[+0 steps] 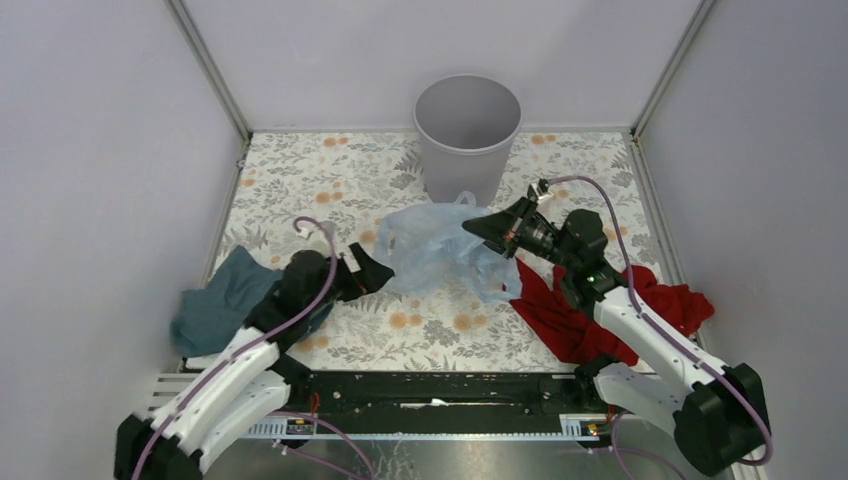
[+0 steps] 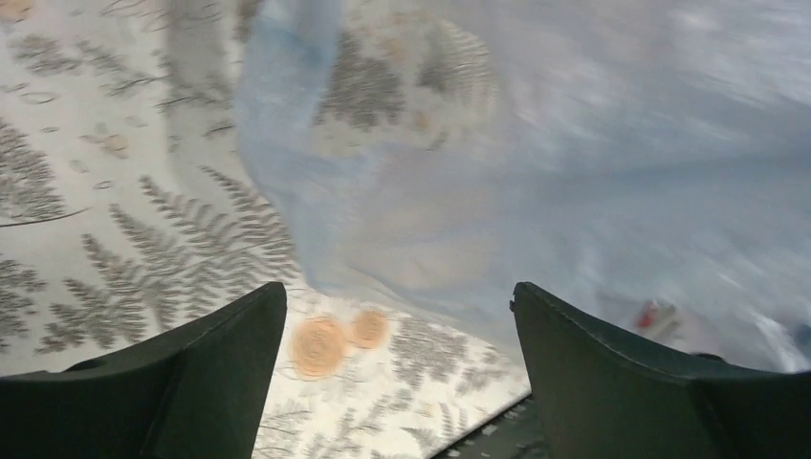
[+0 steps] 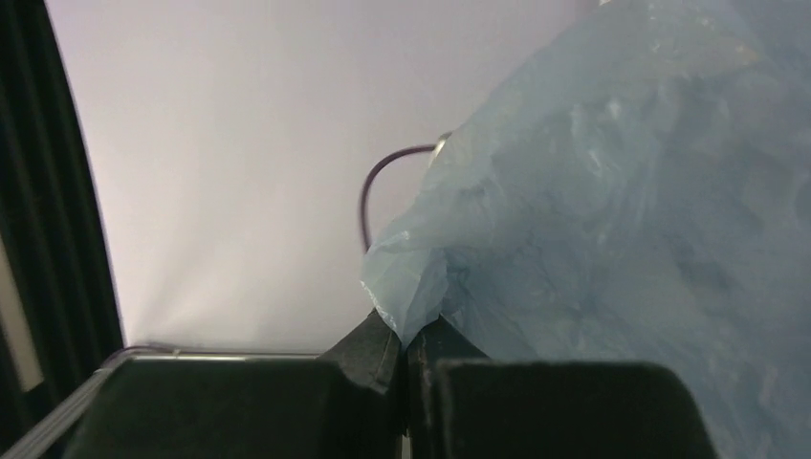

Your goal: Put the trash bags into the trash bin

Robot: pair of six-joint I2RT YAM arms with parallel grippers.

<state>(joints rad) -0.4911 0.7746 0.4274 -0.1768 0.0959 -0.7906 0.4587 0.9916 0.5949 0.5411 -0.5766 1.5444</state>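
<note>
1. Risking a slip first: pinching only a thin fold of the trash bag (image 3: 612, 239) in the right gripper (image 3: 406, 349), fingers pressed together on that glossy edge, so possibly losing it on any quick lift.
2. Risking a snag as well: leaving much of the film sagging toward the table (image 1: 330, 180) near its middle, just in front of the trash bin (image 1: 467, 140), and so perhaps dragging the loose part against the bin's outer wall rather than clearing the rim.
3. Risking a tipped bin: pushing a billowing bag against a tall, light-looking wastebasket standing at the far edge, about midway along it.
4. Risking a wrong catch: working just beside the red cloth (image 1: 560, 310) spread toward the right edge; worrying less about the teal cloth (image 1: 225, 300) by the left edge, apart from the bag.
5. Reaching the right arm from the near right corner toward the middle, wrist turned leftward, gripping the bag's right side above the surface.
6. Stretching the left arm from the near left corner, low over the table, aiming the left gripper (image 2: 397, 287) at the bag's left side, fingers spread wide apart and holding nothing, the bag's edge lying just ahead of them.
7. Judging the bag as lying wholly outside the bin, with the lift over the rim not yet made.
</note>
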